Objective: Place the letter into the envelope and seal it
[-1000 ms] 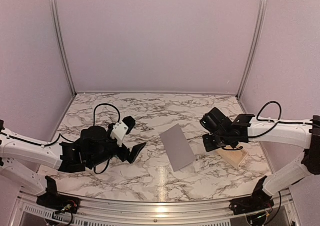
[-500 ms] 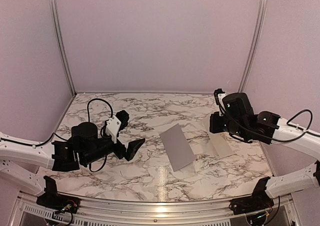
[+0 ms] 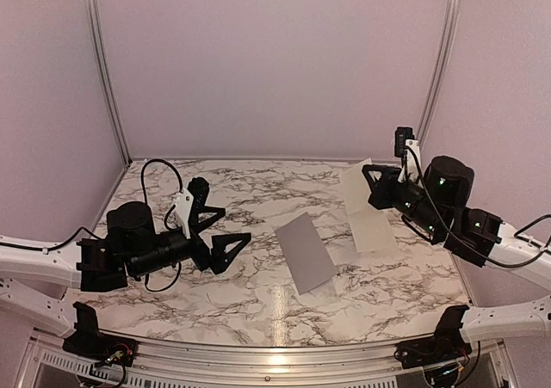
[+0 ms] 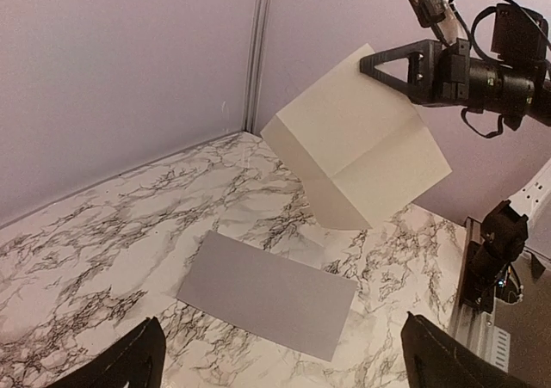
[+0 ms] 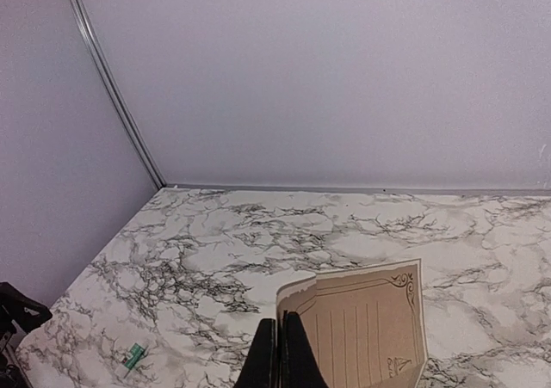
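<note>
Since the frame a second ago, your right gripper [image 3: 368, 184] has risen from low over the right side of the table [image 3: 258, 181] to well above it, and it has brought the letter [image 3: 368, 212] up with it. Your left arm has risen a little. Right gripper: jaws pressed together, pinching the letter at its upper edge. The sheet hangs below and forward of the fingertips, partly unfolded into two cream panels with a crease between them. From the left wrist view its lower edge looks clear of the marble, with a shadow beneath it. The right wrist view shows the tan ruled inner face with a decorative border, just beyond the closed fingers [image 5: 277, 354]. The envelope [image 3: 304, 252] lies flat on the table near the middle, between the two arms, apart from the letter and to the left of it. Whether its flap is open cannot be told. Left gripper [image 3: 225, 229]: fingers spread wide, holding nothing, well above the table and pointed toward the envelope. A small green tube [image 5: 133, 356] lies on the marble at the left.
</note>
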### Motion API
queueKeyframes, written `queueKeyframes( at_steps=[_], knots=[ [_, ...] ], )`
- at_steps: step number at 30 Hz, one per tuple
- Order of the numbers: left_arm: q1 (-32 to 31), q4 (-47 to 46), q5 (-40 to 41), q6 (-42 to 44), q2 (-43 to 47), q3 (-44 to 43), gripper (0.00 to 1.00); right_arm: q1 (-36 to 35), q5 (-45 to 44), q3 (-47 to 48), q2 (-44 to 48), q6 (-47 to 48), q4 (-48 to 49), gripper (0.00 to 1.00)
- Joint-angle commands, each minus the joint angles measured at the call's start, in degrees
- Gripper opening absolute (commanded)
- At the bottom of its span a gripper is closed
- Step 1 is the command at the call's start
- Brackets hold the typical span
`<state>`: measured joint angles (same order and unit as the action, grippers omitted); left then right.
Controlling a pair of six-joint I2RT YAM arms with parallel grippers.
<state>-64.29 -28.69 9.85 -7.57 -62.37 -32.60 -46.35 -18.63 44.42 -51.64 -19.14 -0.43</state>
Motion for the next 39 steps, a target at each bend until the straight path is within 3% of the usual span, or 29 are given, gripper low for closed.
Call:
queueKeyframes(
  at_steps=[1, 12, 15, 19, 24, 26, 29, 39],
  knots=[
    [0.82, 0.43, -5.28, -4.45, -1.13, -3.79, 0.99, -0.06, 5.86, -0.95, 1.32, 0.70, 13.42, 0.00],
    [1.45, -0.20, -8.64, -7.21, -8.73, -11.57, 0.99, -0.04, 15.79, -6.57, 1.47, -4.53, 38.03, 0.00],
    [1.45, -0.63, -8.62, -8.04, -10.80, -13.77, 0.98, -0.05, 17.51, -5.66, -0.23, -6.21, 40.09, 0.00],
    [1.45, -0.73, -8.17, -8.08, -12.20, -14.63, 0.98, -0.06, 17.09, -2.62, -3.00, -6.28, 34.67, 0.00],
    [2.29, -1.81, -7.31, -8.53, -12.65, -12.28, 0.99, -0.01, 20.00, -5.19, -5.29, -8.12, 39.55, 0.00],
    [3.68, -6.00, -9.12, -11.49, -12.98, -10.03, 0.99, -0.10, 23.59, -4.71, -7.28, -9.21, 42.43, 0.00],
    [8.87, -18.15, -19.41, -20.02, -13.87, -4.76, 0.99, -0.39, 27.06, -2.10, -11.33, -10.67, 44.49, 0.00],
    [12.64, -23.18, -24.67, -23.09, -16.65, -5.09, 0.99, -2.00, 34.68, 5.38, -23.22, -15.92, 51.72, 0.00]
  ],
)
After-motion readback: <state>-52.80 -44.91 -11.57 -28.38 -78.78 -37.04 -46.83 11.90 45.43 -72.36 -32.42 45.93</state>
